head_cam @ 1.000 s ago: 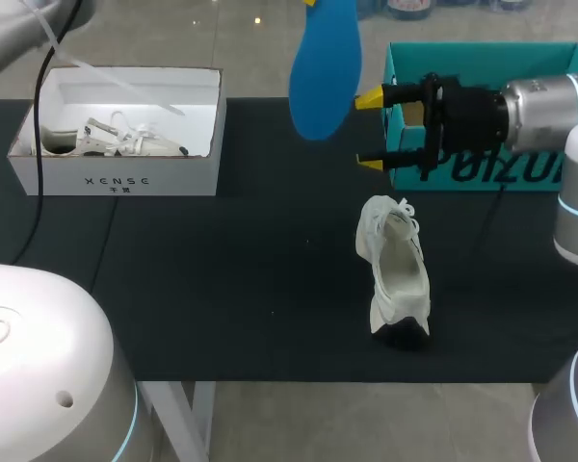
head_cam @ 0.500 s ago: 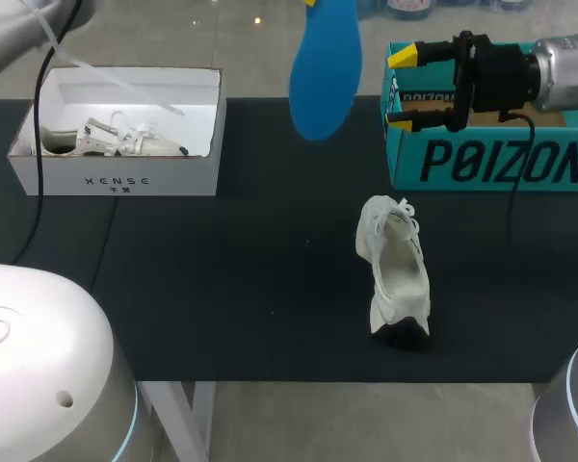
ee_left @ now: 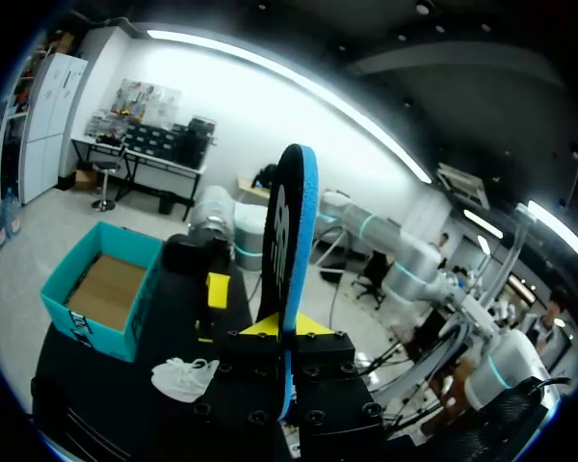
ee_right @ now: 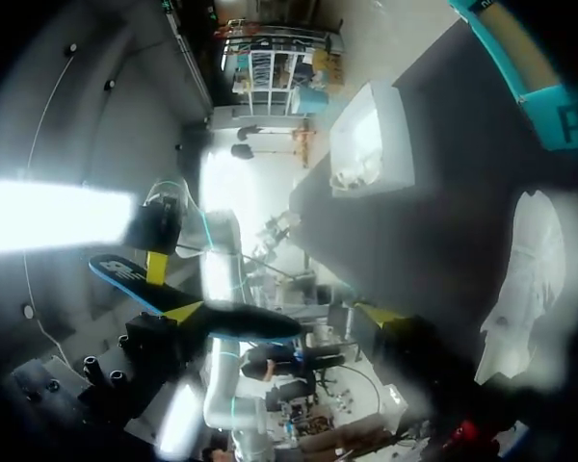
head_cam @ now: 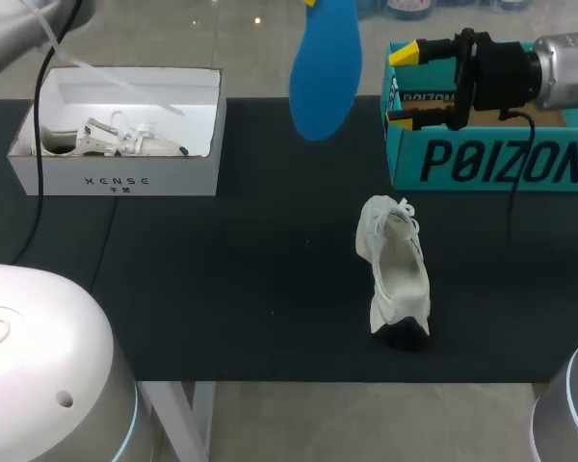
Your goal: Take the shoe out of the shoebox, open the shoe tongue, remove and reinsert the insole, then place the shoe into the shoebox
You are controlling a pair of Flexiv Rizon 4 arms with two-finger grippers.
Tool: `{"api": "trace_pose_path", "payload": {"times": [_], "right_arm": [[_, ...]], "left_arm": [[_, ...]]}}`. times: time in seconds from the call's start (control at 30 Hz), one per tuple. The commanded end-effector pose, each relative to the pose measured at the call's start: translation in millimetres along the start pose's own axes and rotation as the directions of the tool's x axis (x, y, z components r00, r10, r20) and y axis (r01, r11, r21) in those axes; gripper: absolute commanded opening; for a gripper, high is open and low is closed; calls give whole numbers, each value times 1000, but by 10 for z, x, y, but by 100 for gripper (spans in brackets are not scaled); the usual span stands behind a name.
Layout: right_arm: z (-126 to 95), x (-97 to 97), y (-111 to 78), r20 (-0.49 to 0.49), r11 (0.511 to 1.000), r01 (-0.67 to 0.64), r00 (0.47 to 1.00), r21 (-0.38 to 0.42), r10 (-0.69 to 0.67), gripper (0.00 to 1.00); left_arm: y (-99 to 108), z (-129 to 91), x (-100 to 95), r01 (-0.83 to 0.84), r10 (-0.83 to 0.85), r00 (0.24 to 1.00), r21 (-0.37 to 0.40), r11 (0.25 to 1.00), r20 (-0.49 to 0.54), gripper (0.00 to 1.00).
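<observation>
Insole [head_cam: 323, 72] hangs at upper centre of the head view, well above the table [head_cam: 222, 289]. The left gripper [ee_left: 287, 325] is clamped on one end of it, and the long free end stands out ahead of the fingers. The right gripper [head_cam: 402, 87] has its fingers spread and holds nothing. It sits at upper right, just in front of the left wall of the teal shoebox [head_cam: 491, 164]. The shoe [head_cam: 400, 274] rests on the table at lower centre-right with its mouth facing up, well apart from both grippers.

Risks, as judged:
- The insole is held at one end only. The free length may flex or swing, catch the shoe collar, and fold instead of sliding in.
- Nothing pins the shoe. A push from the insole could skate or tip it unless the right gripper steadies it first.
- The right gripper is close to the shoebox wall. A careless descent could clip the wall and shift the box.
- A cable [head_cam: 509, 207] hangs in front of the box and could drag on it.

Edges and room:
- The shoe's near end lies near the table's front edge at the bottom of the frame, so pushes towards that edge are unsafe.
- The dark surface between the shoe and the white box [head_cam: 116, 178] at upper left has nothing standing on it.
- Space is tighter on the right, between the shoe and the shoebox.
</observation>
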State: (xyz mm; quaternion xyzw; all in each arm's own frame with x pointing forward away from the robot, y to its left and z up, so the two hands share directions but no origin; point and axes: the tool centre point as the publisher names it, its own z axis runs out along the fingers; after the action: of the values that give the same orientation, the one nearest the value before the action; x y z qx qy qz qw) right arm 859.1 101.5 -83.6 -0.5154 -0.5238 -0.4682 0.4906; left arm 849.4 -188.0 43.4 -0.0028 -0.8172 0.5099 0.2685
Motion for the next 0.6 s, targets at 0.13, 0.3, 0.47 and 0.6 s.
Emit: {"api": "trace_pose_path", "payload": {"times": [0.13,0.3,0.47,0.6], "right_arm": [[7,-5,7,0,1000,0,1000,0,0,100],[7,-5,7,0,1000,0,1000,0,0,100],[7,-5,7,0,1000,0,1000,0,0,100],[7,-5,7,0,1000,0,1000,0,0,100]], "left_arm": [[-22,169,404,-289,321,941,-240,927,105,0],[194,225,552,-361,392,914,-229,904,108,0],[488,236,514,-356,375,923,-172,918,92,0],[619,283,515,-359,368,928,-116,926,60,0]]}}
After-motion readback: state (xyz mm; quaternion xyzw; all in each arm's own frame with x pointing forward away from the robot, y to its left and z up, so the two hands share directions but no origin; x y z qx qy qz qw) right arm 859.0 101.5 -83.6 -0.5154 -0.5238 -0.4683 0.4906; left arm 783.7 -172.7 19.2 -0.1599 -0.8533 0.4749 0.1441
